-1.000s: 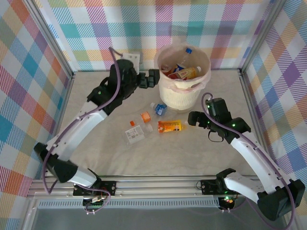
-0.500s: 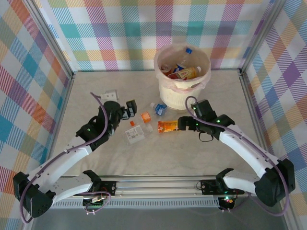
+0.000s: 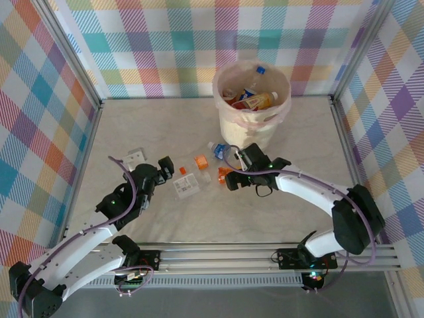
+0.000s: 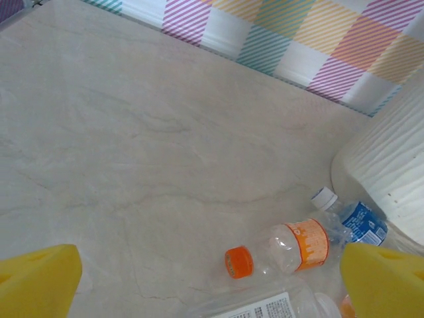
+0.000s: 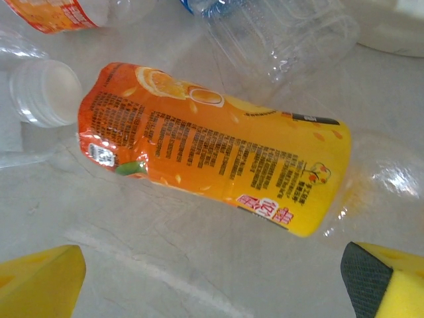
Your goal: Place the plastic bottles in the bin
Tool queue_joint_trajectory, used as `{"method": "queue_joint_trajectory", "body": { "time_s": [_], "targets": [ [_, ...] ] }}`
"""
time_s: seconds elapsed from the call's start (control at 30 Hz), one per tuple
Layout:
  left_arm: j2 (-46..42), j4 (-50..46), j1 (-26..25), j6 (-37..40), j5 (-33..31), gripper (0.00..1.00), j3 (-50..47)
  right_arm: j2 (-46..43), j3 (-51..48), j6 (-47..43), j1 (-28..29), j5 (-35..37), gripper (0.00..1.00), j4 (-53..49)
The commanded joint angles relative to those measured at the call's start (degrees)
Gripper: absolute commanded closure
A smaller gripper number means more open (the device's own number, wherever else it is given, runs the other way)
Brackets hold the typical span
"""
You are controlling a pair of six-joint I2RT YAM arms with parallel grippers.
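Observation:
Several plastic bottles lie on the table in front of the bin point(image 3: 252, 129), a cream pail that holds more bottles. My right gripper point(image 3: 233, 177) point(image 5: 212, 291) is open, low over the orange-and-yellow juice bottle point(image 5: 212, 149) point(image 3: 225, 173), which lies just beyond its yellow fingers point(image 5: 40, 285) and untouched. My left gripper point(image 3: 167, 167) point(image 4: 212, 285) is open with nothing between its pads point(image 4: 36, 281). Ahead of it lie an orange-banded bottle point(image 4: 298, 246) point(image 3: 201, 161) with an orange cap point(image 4: 238, 262), a blue-label bottle point(image 4: 361, 222) point(image 3: 218, 151) and a white-label bottle point(image 4: 265, 308) point(image 3: 186, 185).
The bin's ribbed wall point(image 4: 391, 179) stands just right of the blue-label bottle. A white-capped bottle neck point(image 5: 43, 93) and a crushed clear bottle point(image 5: 278, 33) lie close to the juice bottle. A small white plate is fixed to my left arm. Checked walls enclose the table.
My left arm has swung back from beside the bin down, still well above the table, left of the bottles. My right gripper has moved left, over the juice bottle. Both stayed open.

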Motion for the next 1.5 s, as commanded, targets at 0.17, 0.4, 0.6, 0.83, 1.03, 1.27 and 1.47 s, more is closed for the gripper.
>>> {"method": "queue_joint_trajectory", "body": {
  "time_s": [0.17, 0.4, 0.6, 0.83, 1.03, 1.27, 1.47],
  "targets": [
    [-0.03, -2.17, -0.28, -1.5, -2.27, 0.0, -0.39, 4.34, 5.42, -6.32, 0.99, 1.92, 0.0, 2.24],
    [1.11, -2.31, -0.36, -1.46, -2.23, 0.0, 0.14, 8.01, 7.82, -9.74, 1.1, 2.5, 0.0, 2.55],
    [1.25, -2.39, -0.34, -1.28, -2.56, 0.0, 0.27, 11.38, 10.19, -12.56, 1.17, 3.41, 0.0, 2.21],
    [1.96, -3.1, -0.33, -1.23, -2.88, 0.0, 0.54, 13.5, 11.02, -13.74, 1.17, 4.45, 0.0, 1.34],
    [2.14, -3.08, -0.35, -1.28, -2.78, 0.0, 0.78, 14.76, 10.59, -13.23, 1.16, 4.62, 0.0, 0.04],
    [2.06, -3.43, -0.34, -1.33, -2.77, 0.0, 0.89, 14.7, 9.96, -10.08, 1.52, 4.53, 0.0, -3.26],
    [1.88, -3.46, -0.36, -1.29, -2.75, 0.0, 0.95, 13.43, 9.44, -6.71, 2.61, 4.06, 0.0, -6.53]
  ]
}}
